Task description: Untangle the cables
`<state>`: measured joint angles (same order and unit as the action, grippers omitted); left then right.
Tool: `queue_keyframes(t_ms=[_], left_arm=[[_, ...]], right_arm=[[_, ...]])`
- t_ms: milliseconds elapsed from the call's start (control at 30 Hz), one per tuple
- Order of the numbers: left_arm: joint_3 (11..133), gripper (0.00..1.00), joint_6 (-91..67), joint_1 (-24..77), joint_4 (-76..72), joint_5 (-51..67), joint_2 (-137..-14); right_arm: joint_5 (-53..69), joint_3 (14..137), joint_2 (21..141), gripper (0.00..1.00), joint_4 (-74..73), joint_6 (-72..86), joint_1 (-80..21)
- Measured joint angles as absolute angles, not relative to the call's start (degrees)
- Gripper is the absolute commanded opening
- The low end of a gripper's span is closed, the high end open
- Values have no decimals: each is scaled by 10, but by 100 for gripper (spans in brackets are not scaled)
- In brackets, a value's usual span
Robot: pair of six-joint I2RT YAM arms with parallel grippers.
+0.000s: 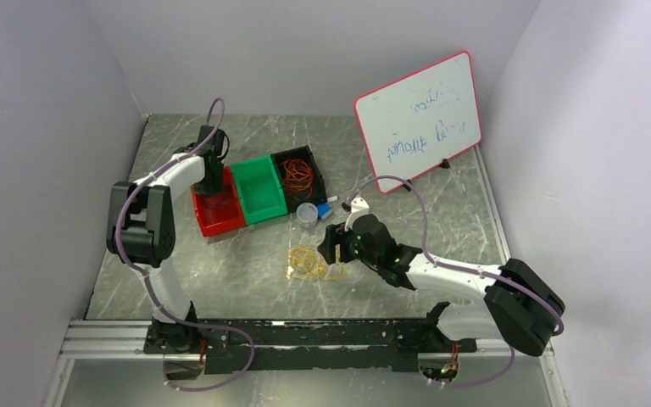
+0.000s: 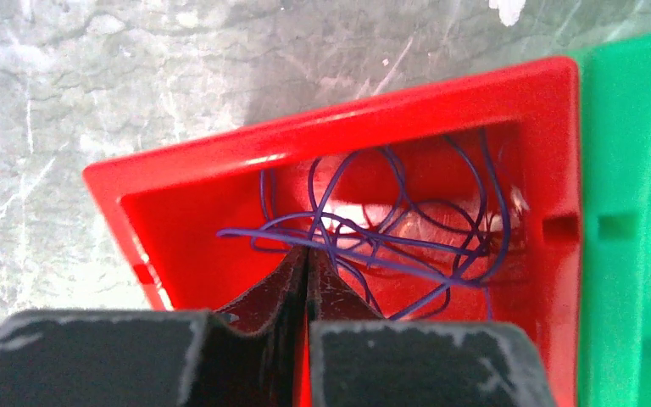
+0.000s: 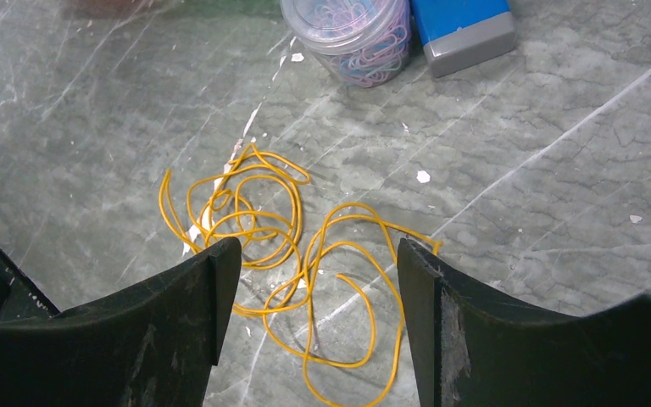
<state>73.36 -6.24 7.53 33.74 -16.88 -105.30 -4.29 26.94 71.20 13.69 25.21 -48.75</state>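
Observation:
A dark purple cable (image 2: 407,229) lies in loose loops inside the red bin (image 2: 220,161). My left gripper (image 2: 307,251) is inside that bin, shut, with purple strands meeting at its tips. In the top view the left gripper (image 1: 214,192) stands over the red bin (image 1: 220,222). A yellow cable (image 3: 271,237) lies in loose loops on the table. My right gripper (image 3: 318,248) hovers open just above it, one finger on each side. It also shows in the top view (image 1: 332,246) beside the yellow cable (image 1: 308,264). An orange cable (image 1: 297,175) sits in the black bin (image 1: 314,161).
A green bin (image 1: 261,188) stands between the red and black bins. A jar of coloured paper clips (image 3: 347,34) and a blue and grey block (image 3: 462,25) sit just beyond the yellow cable. A whiteboard (image 1: 420,119) leans at the back right.

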Motion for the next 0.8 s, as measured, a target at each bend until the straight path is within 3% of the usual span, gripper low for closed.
queue_keyframes(t_ms=[167, 433, 600, 800], left_arm=[[739, 9, -62, 75, 335, -169, -1075], [739, 27, -62, 75, 337, -170, -1036], [737, 38, -67, 75, 335, -175, -961], [684, 43, -76, 77, 302, -158, -821]], right_arm=[[-43, 269, 712, 71, 134, 252, -488], [-46, 270, 708, 71, 128, 250, -488], [-59, 275, 698, 71, 108, 249, -488], [-86, 294, 696, 71, 77, 255, -488]])
